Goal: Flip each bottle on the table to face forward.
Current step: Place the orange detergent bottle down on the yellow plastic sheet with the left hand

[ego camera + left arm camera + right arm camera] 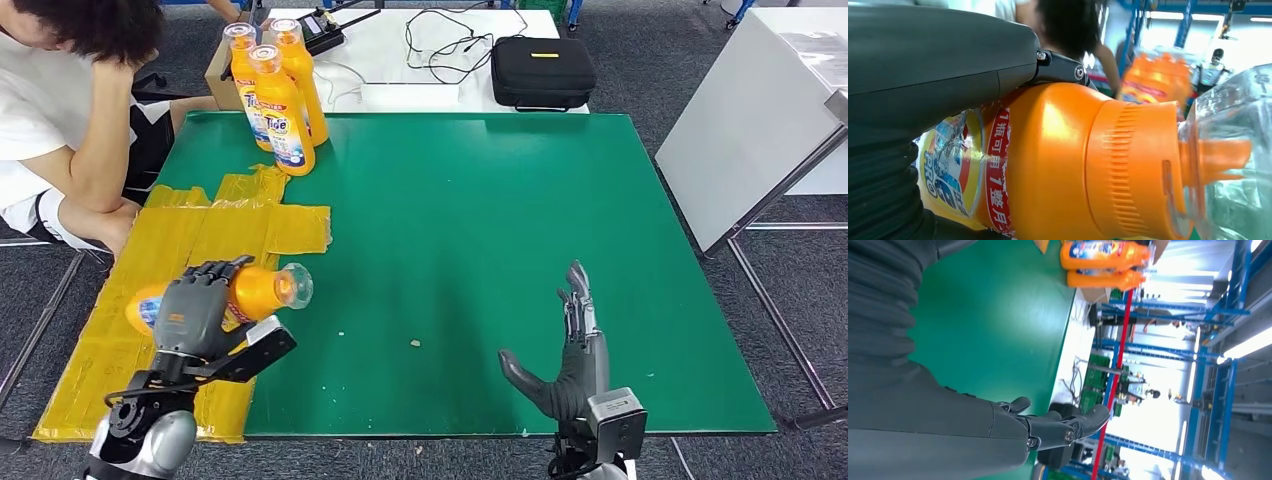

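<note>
**Green table, one bottle in my grip**

Green matting covers the table, with a patch of yellow tape laid over its 9 o'clock side. At about 8 o'clock on the table, over that tape, my left hand is wrapped around an orange bottle held sideways in the air. My dark fingers curl over the top of its body, and its clear cap points toward 3 o'clock, sticking out past my hand. From my left wrist I see the orange shoulder and ribbed collar close up, and a label with a red band of white Chinese characters and the letters "PRO" on blue; I cannot read the rest.

My right hand is at about 5 o'clock, empty, fingers straight and stretched toward 12 o'clock with the thumb spread out toward 9 o'clock. It sits well above the green surface.

Well away at 11 o'clock, three more orange bottles stand upright in a tight cluster at the table's far edge. The front one reads "Tide" on its label.

Beyond the far edge is a white table with a black case and loose cables. A person in a white shirt sits at 10 o'clock, leaning in with an elbow near the tape.
</note>
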`<state>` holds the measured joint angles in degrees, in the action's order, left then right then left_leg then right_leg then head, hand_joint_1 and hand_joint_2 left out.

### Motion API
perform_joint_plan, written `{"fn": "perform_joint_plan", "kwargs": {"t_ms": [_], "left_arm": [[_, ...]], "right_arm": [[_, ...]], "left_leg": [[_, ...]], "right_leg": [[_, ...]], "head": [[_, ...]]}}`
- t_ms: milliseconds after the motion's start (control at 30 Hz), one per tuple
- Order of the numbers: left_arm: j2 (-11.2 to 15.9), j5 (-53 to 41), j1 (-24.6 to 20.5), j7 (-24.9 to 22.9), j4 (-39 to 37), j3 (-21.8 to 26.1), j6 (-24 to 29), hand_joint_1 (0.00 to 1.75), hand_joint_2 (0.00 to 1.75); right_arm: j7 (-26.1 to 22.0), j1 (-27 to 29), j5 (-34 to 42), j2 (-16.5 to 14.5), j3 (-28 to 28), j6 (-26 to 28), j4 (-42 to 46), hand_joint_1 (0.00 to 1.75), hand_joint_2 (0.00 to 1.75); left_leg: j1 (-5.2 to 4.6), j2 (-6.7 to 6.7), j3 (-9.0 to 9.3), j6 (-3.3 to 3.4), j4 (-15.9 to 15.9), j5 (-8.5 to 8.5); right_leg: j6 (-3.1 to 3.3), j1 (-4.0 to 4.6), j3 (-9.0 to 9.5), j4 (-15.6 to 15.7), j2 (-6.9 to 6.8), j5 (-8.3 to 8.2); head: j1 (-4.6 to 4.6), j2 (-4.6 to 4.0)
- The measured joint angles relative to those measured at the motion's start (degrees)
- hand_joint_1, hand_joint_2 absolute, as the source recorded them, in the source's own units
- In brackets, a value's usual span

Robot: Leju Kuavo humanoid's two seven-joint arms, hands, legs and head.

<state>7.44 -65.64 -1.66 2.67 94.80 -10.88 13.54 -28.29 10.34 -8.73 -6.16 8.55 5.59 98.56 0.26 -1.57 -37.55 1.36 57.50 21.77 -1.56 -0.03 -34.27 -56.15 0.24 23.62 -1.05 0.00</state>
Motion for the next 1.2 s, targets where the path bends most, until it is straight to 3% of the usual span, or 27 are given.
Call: {"fn": "perform_joint_plan", "kwargs": {"t_ms": [233, 400, 733, 1033, 1067, 1167, 1200], "left_arm": [[3.8, -7.4, -2.9, -4.1, -2.3, -0.3, -3.3, 1.75, 1.75], [5.3, -15.6, -8.5, -7.0, -10.4, -1.9, -5.8, 1.75, 1.75], [2.0, -15.0, -18.7, -7.6, -30.4, -6.6, -4.1, 1.75, 1.75], [-0.6, -15.1, -23.4, -8.7, -41.8, -7.7, -1.2, 1.75, 1.75], [-0.9, -14.8, -23.7, -8.6, -42.7, -7.7, -0.9, 1.43, 1.75], [-1.6, -14.1, -24.1, -8.1, -44.6, -7.7, -0.1, 0.12, 1.75], [-1.8, -13.6, -24.1, -7.8, -45.0, -7.7, 0.1, 0.00, 1.75]], "right_arm": [[0.3, 0.0, -0.2, -0.1, -1.3, -0.8, 0.6, 0.00, 1.75], [0.8, -0.6, -0.2, -0.4, -1.4, -1.4, 0.4, 0.00, 1.75], [2.2, -3.5, 0.3, -1.6, -0.9, -2.8, -3.0, 0.00, 1.75], [3.2, -5.4, -0.6, -2.1, 1.5, -2.4, -6.6, 0.00, 1.75], [3.3, -5.5, -0.7, -2.1, 1.7, -2.3, -7.0, 0.00, 1.75], [3.5, -5.8, -0.7, -2.1, 2.2, -2.0, -8.0, 0.00, 1.75], [3.6, -5.9, -0.8, -2.1, 2.3, -1.8, -8.3, 0.00, 1.75]], "left_leg": [[-0.01, 0.00, 0.01, -0.03, 0.0, -0.03], [-0.01, -0.04, 0.02, -0.01, 0.0, -0.07], [-0.03, -0.01, -0.01, 0.06, 0.0, -0.14], [-0.02, -0.01, -0.02, 0.06, 0.0, -0.13], [-0.02, -0.01, -0.02, 0.06, 0.0, -0.13], [-0.02, 0.00, -0.02, 0.06, 0.0, -0.13], [-0.02, 0.00, -0.03, 0.06, 0.0, -0.13]], "right_leg": [[0.00, 0.00, 0.00, 0.0, 0.00, 0.00], [-0.01, -0.01, 0.02, 0.0, -0.01, -0.01], [-0.04, -0.01, 0.05, 0.0, -0.01, -0.06], [-0.03, -0.01, 0.03, 0.0, -0.01, -0.05], [-0.03, -0.01, 0.03, 0.0, -0.01, -0.05], [-0.03, -0.01, 0.03, 0.0, -0.01, -0.05], [-0.03, -0.01, 0.03, 0.0, -0.01, -0.05]], "head": [[0.03, 0.00], [0.01, 0.00], [0.02, 0.00], [0.02, 0.00], [0.02, 0.00], [0.02, 0.00], [0.02, 0.00]]}}
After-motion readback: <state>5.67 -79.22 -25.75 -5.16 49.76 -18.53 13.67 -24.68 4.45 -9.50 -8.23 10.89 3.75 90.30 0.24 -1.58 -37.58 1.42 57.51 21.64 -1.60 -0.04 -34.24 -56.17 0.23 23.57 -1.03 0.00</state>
